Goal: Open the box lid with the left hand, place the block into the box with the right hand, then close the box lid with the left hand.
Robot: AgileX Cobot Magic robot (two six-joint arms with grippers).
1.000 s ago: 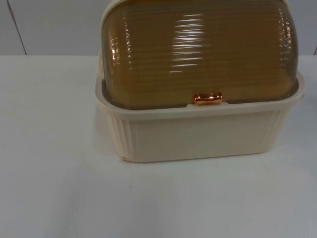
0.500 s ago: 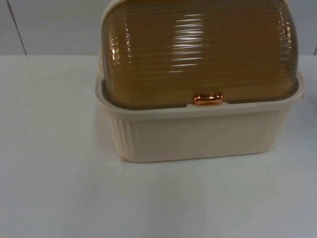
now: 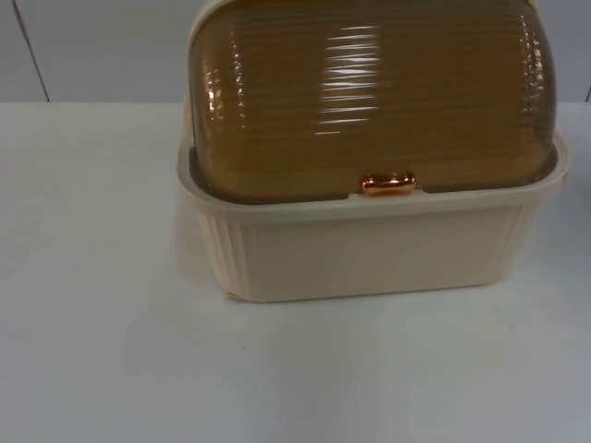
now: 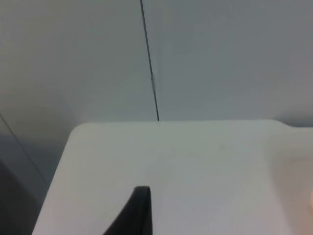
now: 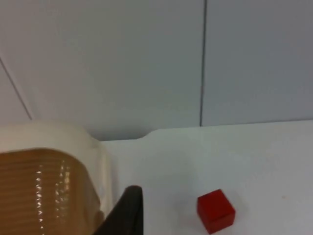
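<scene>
the box (image 3: 369, 245) sits toward the table's (image 3: 102, 351) far edge, amber lid (image 3: 369, 92) shut; light, stiff, slick plastic, best lifted by its copper handle (image 3: 388, 183); the small, hard red block (image 5: 215, 210) lies beside it; both grippers' opening cannot be told.

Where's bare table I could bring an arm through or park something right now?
Bare table spans the whole front of the box and its left side up to the partition wall. In the right wrist view the red block lies on open table beside the box, with bare surface behind it.
</scene>
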